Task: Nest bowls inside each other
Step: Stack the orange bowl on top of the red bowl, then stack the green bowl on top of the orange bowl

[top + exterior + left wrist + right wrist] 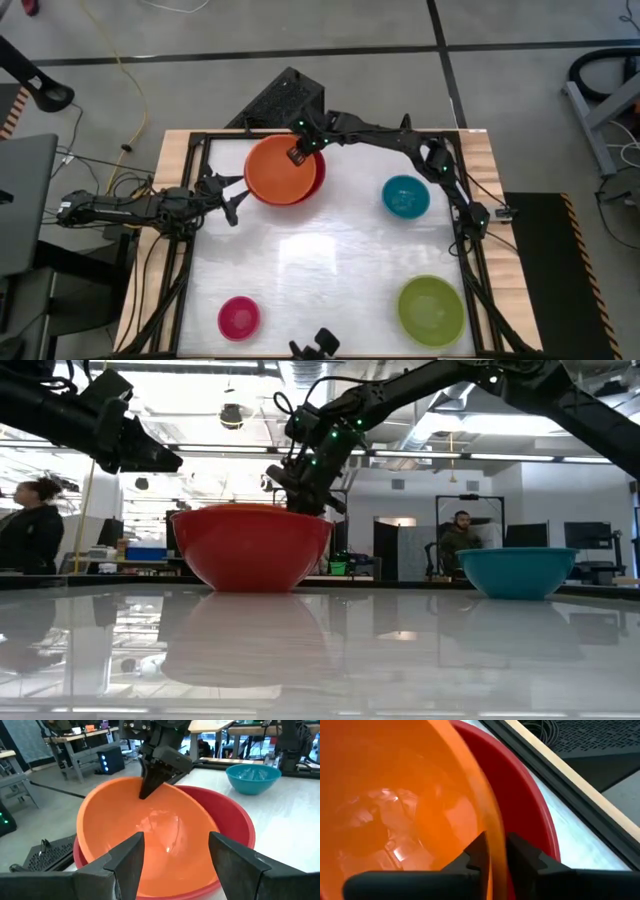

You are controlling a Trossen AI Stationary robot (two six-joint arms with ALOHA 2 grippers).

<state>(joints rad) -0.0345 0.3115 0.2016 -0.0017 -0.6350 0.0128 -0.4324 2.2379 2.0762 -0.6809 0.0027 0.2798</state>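
Note:
The orange bowl [280, 172] sits inside the red bowl [319, 186] at the table's far side, tilted and shifted toward the left, so only a red crescent shows. My right gripper [497, 852] reaches down onto the orange bowl's far rim. My left gripper [175, 855] stands open and level just left of the two bowls, touching nothing. The teal bowl [405, 197], lime green bowl [431, 310] and pink bowl [239, 317] each stand alone on their bases. My right gripper has the orange bowl's far rim [491, 822] between its two fingers, one finger inside the bowl and one outside, between the orange and red walls. The fingers slant down from the table's far right. The orange bowl rests tilted in the red bowl.
The table's dark frame [200, 140] runs along its edges. A black perforated box [285, 100] lies beyond the far edge. People show in the room behind in the low view. Bare white tabletop [320, 260] lies between the bowls.

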